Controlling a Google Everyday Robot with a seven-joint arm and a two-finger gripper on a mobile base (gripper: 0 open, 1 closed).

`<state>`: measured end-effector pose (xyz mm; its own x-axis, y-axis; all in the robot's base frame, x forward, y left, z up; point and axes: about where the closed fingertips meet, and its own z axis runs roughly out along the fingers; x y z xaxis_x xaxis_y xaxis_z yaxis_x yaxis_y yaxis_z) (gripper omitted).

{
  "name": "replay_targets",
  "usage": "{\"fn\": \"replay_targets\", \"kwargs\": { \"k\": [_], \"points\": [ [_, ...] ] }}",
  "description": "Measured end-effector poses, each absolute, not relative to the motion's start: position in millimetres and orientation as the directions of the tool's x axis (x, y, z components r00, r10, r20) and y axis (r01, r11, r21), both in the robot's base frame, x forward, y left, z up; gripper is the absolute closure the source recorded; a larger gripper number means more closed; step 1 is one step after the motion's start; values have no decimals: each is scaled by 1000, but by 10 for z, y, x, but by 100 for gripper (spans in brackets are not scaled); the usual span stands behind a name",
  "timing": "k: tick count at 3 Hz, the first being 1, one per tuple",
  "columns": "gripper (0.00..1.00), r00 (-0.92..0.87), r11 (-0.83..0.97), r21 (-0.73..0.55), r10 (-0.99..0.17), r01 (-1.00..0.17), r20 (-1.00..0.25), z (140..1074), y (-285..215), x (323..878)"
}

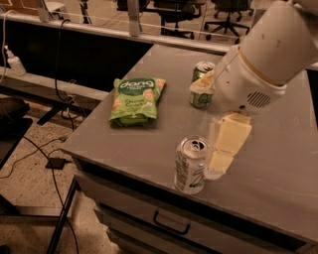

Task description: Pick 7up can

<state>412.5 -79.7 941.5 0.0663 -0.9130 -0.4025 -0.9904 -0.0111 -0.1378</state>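
Observation:
The 7up can (190,165), white-silver with green markings and an open silver top, stands upright near the front edge of the grey table (278,163). My gripper (214,116) hangs just right of and above it. It is open, with cream fingers spread wide. The lower finger (226,145) is right beside the can's right side. The upper finger (202,85) lies in front of an all-green can (200,95), hiding part of it. Nothing is held.
A green chip bag (135,99) lies flat at the table's left. The table has drawers below, with a handle (171,224) at the front. Cables and a stand leg (59,163) are on the floor at left. Office chairs (228,15) stand behind.

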Motion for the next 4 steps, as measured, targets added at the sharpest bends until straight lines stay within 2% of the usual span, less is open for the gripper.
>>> {"fn": "replay_targets", "kwargs": {
  "k": [2,4],
  "points": [
    [0,61,-9,-119,-894,-993,-444,9376,-814,4106],
    [0,156,-145,-59,-871,-988,-465,9163,-616,3949]
  ]
}}
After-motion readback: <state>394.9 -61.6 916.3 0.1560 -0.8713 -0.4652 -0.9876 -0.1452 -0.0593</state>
